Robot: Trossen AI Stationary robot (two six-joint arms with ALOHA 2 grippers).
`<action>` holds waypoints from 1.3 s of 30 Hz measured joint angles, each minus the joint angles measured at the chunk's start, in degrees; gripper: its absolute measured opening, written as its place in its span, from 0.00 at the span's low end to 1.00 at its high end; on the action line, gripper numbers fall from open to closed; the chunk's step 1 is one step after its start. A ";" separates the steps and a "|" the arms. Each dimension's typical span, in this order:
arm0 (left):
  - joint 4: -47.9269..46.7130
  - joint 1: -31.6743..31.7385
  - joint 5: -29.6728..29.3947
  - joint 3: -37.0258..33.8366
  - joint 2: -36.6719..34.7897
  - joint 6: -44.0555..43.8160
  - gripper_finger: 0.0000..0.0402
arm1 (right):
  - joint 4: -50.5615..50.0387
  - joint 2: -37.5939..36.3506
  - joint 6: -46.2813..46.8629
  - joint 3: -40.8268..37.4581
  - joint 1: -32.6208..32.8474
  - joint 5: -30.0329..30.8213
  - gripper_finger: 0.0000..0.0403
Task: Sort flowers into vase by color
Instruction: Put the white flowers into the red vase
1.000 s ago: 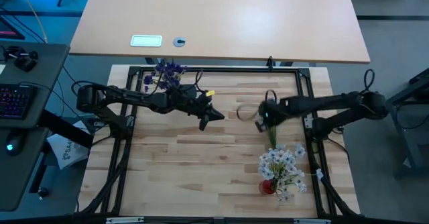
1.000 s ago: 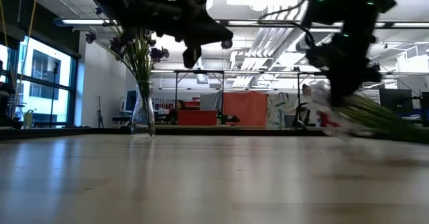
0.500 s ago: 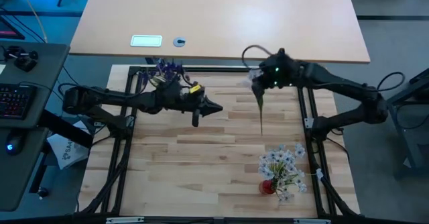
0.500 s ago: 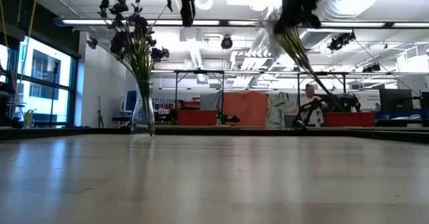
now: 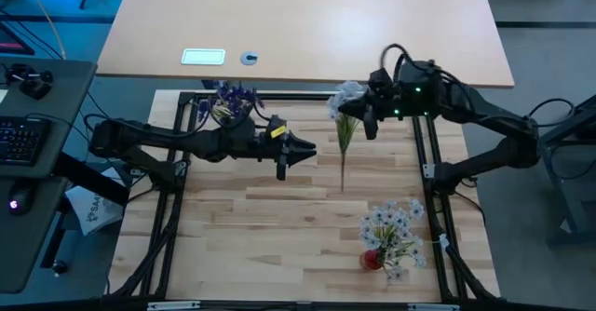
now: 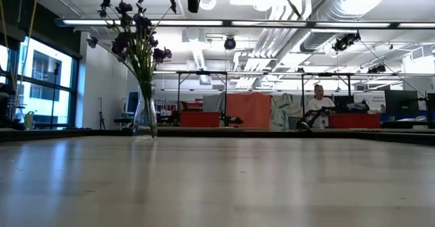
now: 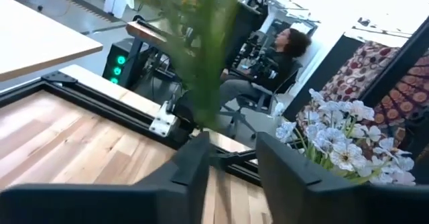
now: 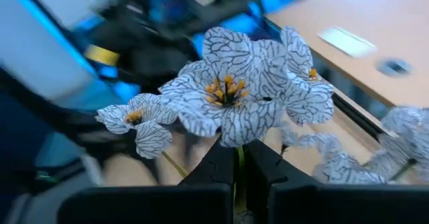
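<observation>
My right gripper [image 5: 369, 117] is high above the table's far right part, shut on a white‑bloomed spray [image 5: 345, 97] whose green stem [image 5: 343, 162] slants toward the near edge. The blooms [image 8: 231, 100] fill the right wrist view. My left gripper [image 5: 303, 151] is open, also raised, left of that stem; the blurred stem [image 7: 209, 56] shows ahead of its fingers. Purple flowers [image 5: 229, 99] stand with their stems in a clear glass vase [image 6: 143, 115] at the far left. More white flowers [image 5: 393, 232] stand in a small red vase [image 5: 372, 260] near the right edge. My right gripper pinches the white spray's stems [image 8: 239, 158] between its two fingers, just below the blooms. The fingers come level from the table's right, across the stems. The spray is lifted clear of the table, blooms toward the far edge and the long stem hanging free.
A black frame rail [image 5: 307, 95] borders the light wood table. A second, larger table [image 5: 307, 22] lies beyond the far edge. In the room behind, a person sits at a desk [image 6: 317, 108]. Bare wood [image 5: 279, 227] lies across the table's middle and near left.
My right gripper has risen from beside the white flowers at the right, carried the spray toward the far edge and then a little left. The spray has come up clear of the table, and its stem now hangs free. My left gripper has moved upward.
</observation>
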 joint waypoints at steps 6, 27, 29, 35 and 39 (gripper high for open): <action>0.33 -0.07 0.03 0.49 0.00 -0.59 0.45 | 10.23 -0.02 1.88 0.85 3.97 -3.20 0.00; 10.55 -6.50 -2.16 0.51 1.58 -2.14 0.54 | 19.36 2.87 -0.79 0.76 7.93 -4.71 0.00; 11.67 -7.05 -2.14 0.51 2.40 -2.09 0.54 | 19.53 3.41 -1.69 0.76 7.92 -5.11 0.00; 11.62 -8.72 -1.90 0.51 3.22 -2.10 0.54 | 20.46 4.17 -2.17 0.71 7.90 -5.44 0.00; 11.50 -9.31 -1.90 0.49 3.29 -1.95 0.54 | 22.60 4.11 -1.99 0.71 7.90 -5.94 0.00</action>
